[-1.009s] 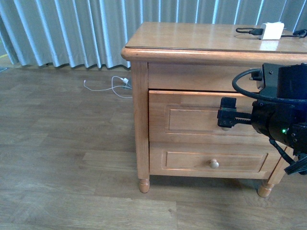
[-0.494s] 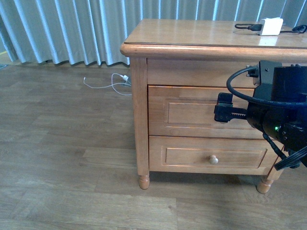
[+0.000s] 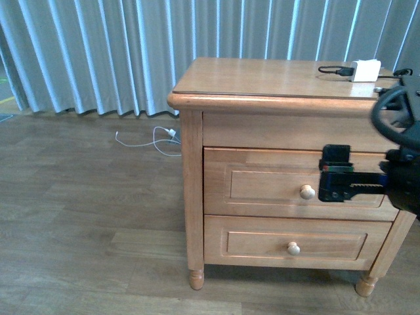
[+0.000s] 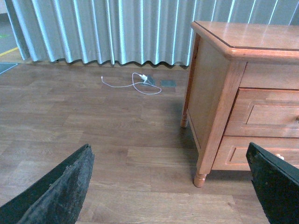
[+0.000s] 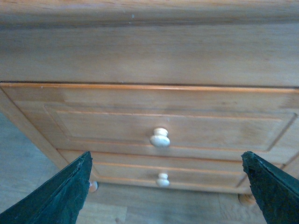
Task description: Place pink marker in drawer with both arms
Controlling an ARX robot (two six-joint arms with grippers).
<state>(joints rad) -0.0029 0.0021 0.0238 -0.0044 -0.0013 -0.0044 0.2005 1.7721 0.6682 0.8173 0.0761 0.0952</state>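
The pink marker is out of view in every frame. The drawer (image 3: 275,184), the upper one of the light-wood nightstand (image 3: 190,197), looks shut or very nearly so, and its round pale knob (image 3: 307,191) is bare. My right gripper (image 3: 335,182) hangs open just right of that knob, in front of the drawer panel. The right wrist view shows the knob (image 5: 160,137) between and beyond the spread fingers of the right gripper (image 5: 166,158). My left gripper (image 4: 168,151) is open over the wooden floor, left of the nightstand's (image 4: 219,93) front corner. It holds nothing.
A white charger block (image 3: 365,70) with a black cable lies on the nightstand top at the back right. The shorter lower drawer (image 3: 262,244) has its own knob (image 3: 293,248). A white cable (image 3: 154,139) lies on the floor by the curtain (image 3: 98,52).
My right gripper has come off the upper knob and moved right, so the knob now shows. The front view has shifted, and the nightstand sits lower in it.
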